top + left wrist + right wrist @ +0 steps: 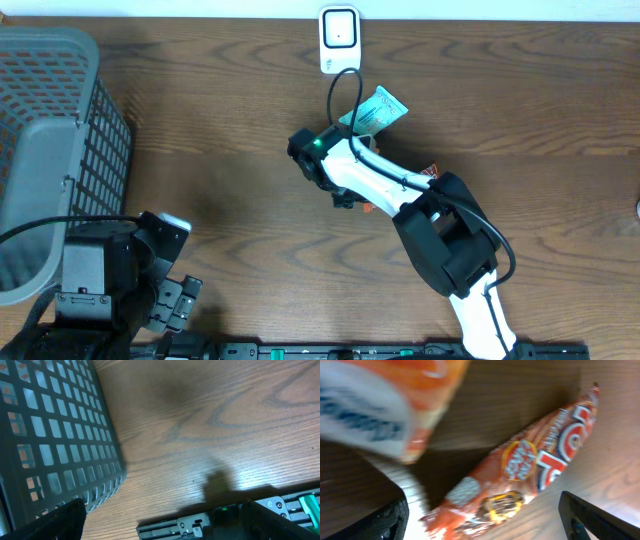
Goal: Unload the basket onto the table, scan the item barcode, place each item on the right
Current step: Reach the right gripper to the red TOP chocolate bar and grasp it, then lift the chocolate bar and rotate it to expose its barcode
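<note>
Reaching in from 5 o'clock, the one white and black right arm (400, 190) hangs over the middle of the brown wooden table (220, 130). Its right gripper (485, 517) has two fingers spread wide, holding nothing. One long orange snack packet (520, 475) lies on the table under them. A second orange and white packet (375, 405), blurry, shows at 10 o'clock in the wrist view. One teal packet (378, 110) lies just beside the one small white scanner (339, 38) at 12 o'clock. One grey plastic basket (50, 150) stands at 9 o'clock. The left gripper (162, 525), at 7 o'clock, is spread wide and empty.
</note>
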You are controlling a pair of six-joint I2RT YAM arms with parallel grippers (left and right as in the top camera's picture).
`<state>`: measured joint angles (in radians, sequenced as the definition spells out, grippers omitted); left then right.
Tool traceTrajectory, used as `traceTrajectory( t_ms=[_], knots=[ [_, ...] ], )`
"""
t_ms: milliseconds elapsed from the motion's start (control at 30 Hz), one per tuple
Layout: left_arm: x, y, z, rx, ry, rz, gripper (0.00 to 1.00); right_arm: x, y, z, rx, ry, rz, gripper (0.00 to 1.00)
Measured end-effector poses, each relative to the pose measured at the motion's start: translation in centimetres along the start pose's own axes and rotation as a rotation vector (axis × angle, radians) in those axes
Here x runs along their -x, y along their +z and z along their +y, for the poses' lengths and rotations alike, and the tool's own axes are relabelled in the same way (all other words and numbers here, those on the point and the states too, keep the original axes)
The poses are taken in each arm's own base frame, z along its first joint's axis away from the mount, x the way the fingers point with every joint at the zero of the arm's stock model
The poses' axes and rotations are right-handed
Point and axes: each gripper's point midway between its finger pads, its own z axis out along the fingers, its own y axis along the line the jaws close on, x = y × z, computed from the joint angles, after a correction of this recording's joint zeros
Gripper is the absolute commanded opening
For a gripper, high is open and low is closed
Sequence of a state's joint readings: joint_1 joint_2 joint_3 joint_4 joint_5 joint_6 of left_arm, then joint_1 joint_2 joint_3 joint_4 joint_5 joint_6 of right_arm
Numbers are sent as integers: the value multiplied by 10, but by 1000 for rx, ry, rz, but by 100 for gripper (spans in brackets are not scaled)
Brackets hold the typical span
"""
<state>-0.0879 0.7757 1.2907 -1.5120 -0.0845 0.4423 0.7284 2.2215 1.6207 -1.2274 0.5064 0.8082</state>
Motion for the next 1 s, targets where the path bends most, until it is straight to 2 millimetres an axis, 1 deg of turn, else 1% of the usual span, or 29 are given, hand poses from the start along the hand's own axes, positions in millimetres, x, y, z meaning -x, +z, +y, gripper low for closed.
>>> traceTrajectory(
  t_ms=[100,133,167,200,267,300,367,400,500,633,767,867,933,1000],
  knots=[
    [0,0,0,0,0,0,98,-1,6,-9,-48,-1,14,88],
    [0,0,0,0,0,0,98,-1,7,-11,-57,-1,16,86],
    [0,0,0,0,0,0,98,-1,8,-12,-65,-2,17,77],
    [0,0,0,0,0,0,98,-1,9,-13,-72,-9,17,66],
    [0,0,0,0,0,0,98,0,14,-12,-83,-12,12,34],
    [0,0,0,0,0,0,98,0,17,-10,-85,-8,10,22],
    [0,0,0,0,0,0,98,-3,26,-10,-103,-15,13,6],
    [0,0,0,0,0,0,98,-4,30,-12,-122,-27,12,1],
    [0,0,0,0,0,0,98,-8,35,-18,-155,-38,13,1],
    [0,0,0,0,0,0,98,-9,34,-19,-152,-68,25,1],
    [0,0,0,0,0,0,98,-16,29,-14,-93,-128,127,1],
    [0,0,0,0,0,0,98,-22,12,3,44,-173,226,1],
    [0,0,0,0,0,0,98,-24,-8,19,174,-214,282,1],
    [0,0,0,0,0,0,98,-25,-31,30,292,-252,318,1]
  ],
)
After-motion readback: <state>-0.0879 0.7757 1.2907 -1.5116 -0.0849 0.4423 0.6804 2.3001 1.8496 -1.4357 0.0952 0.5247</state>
